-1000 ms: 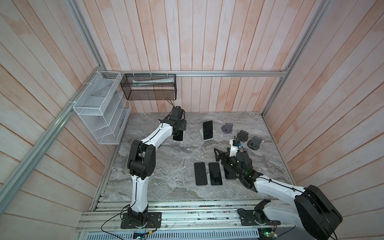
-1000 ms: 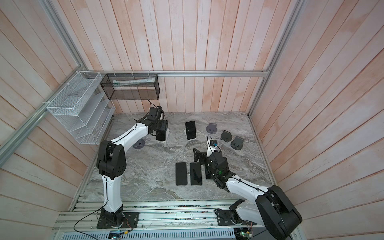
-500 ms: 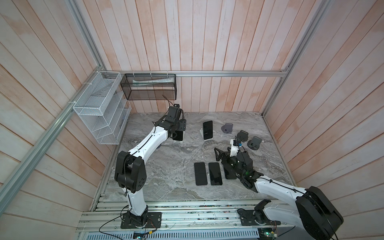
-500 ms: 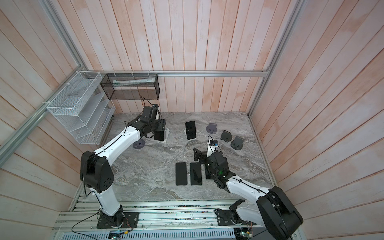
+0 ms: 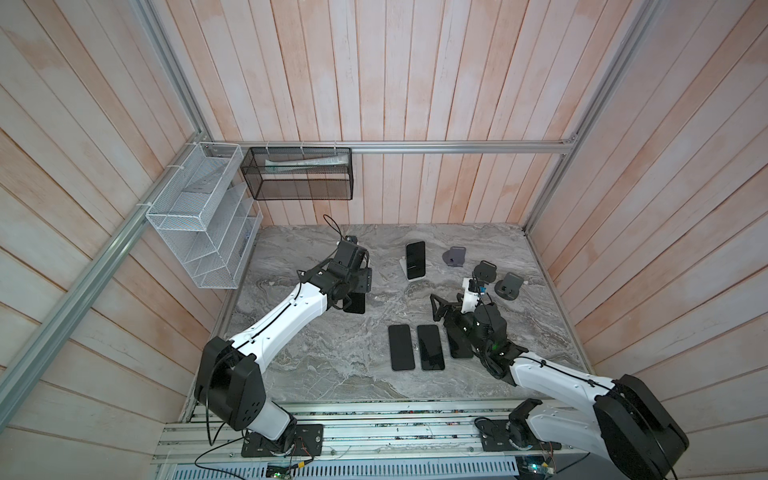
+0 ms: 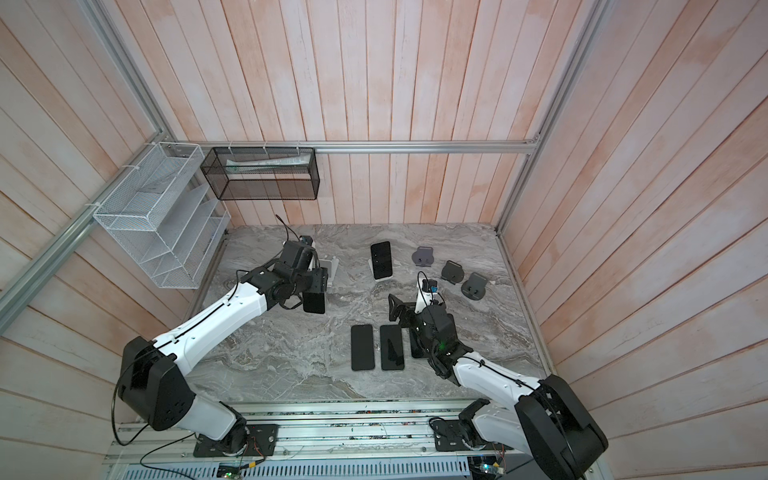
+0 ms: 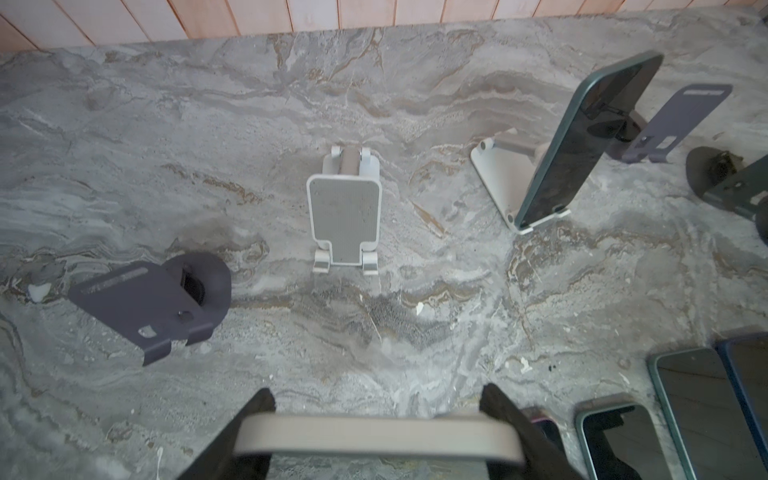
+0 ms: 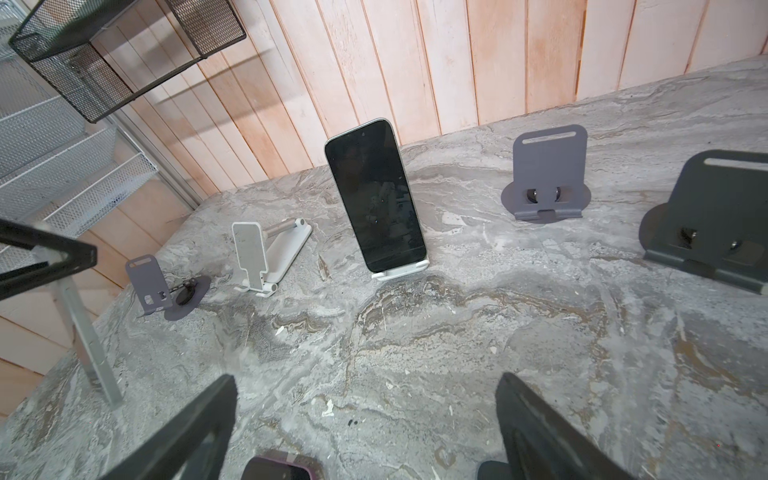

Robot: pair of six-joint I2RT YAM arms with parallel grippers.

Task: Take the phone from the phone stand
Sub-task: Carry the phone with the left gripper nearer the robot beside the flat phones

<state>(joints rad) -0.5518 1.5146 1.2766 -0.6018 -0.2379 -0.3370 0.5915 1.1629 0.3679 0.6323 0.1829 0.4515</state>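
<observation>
My left gripper (image 7: 379,401) is shut on a phone (image 7: 378,436), whose pale edge spans the gap between the dark fingers. In both top views that dark phone (image 5: 355,303) (image 6: 314,302) hangs upright above the table, in front of the empty white phone stand (image 6: 331,267) (image 7: 344,216). A second phone (image 5: 415,259) (image 8: 374,195) leans on another white stand (image 7: 498,178) further right. Over the table's right half my right gripper (image 8: 365,415) (image 5: 444,309) is open and holds nothing.
Two dark phones (image 5: 401,347) (image 5: 430,347) lie flat near the front, a third (image 5: 459,351) partly under the right arm. Three empty dark stands (image 5: 455,257) (image 5: 484,272) (image 5: 509,284) sit at the back right, another (image 7: 153,299) on the left. Wire baskets (image 5: 199,216) (image 5: 297,174) hang on the walls.
The left arm has drawn back toward the front of the table, carrying the phone away from the white stand. The right arm has not moved.
</observation>
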